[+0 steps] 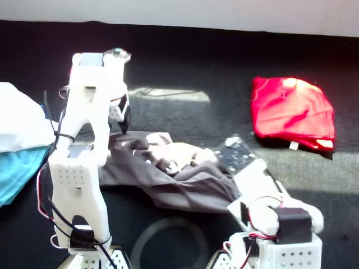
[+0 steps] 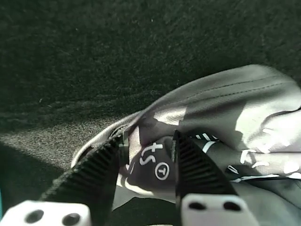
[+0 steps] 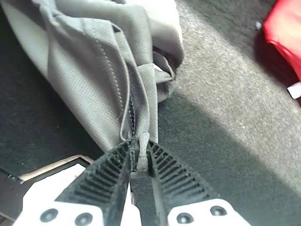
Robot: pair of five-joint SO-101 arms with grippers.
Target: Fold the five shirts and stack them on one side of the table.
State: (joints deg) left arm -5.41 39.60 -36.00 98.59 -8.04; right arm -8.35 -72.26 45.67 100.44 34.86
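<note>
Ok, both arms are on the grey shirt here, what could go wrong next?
The right gripper pinches only a thin hem of the grey shirt at the very tips; it could slip out. The left gripper is part open over a bunched wad, so gripping and pulling there may leave the shirt crumpled rather than flat.

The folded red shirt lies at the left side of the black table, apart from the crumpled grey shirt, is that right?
Not quite: the high view shows the folded red shirt at the right side of the black table, not the left. It does lie apart from the crumpled grey shirt.
</note>
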